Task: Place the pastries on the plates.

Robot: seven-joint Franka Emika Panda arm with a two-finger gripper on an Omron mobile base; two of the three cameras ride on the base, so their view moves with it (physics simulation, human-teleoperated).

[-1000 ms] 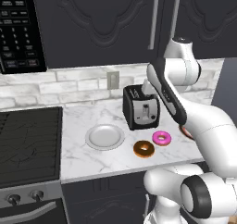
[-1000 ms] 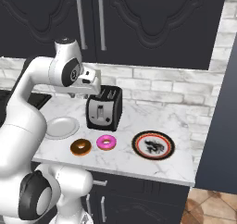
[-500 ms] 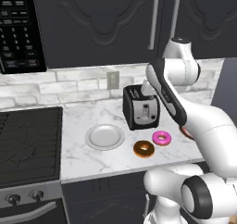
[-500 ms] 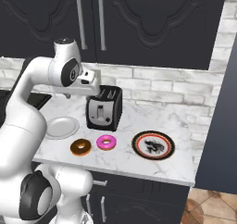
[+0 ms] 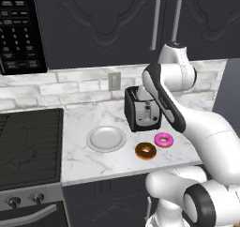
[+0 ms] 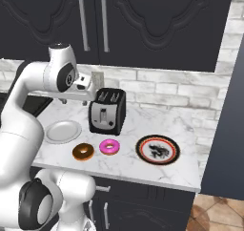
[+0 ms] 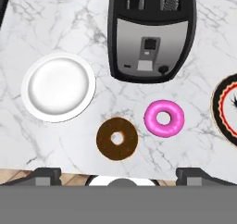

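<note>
So far nothing is plated — both pastries lie bare on the marble table point(image 7: 69, 15). Nearest the front edge sits the chocolate donut point(image 7: 117, 138), with the pink donut point(image 7: 164, 118) just beside it, apart. Further back to one side is the plain white plate point(image 7: 88, 84); to the other, the banded-rim plate point(image 6: 141, 154); both carry nothing. Behind them stands the toaster point(image 7: 152, 33). Held high above, the tool point(image 7: 118, 172) grips nothing and its fingers look spread wide — both placements remain.
</note>
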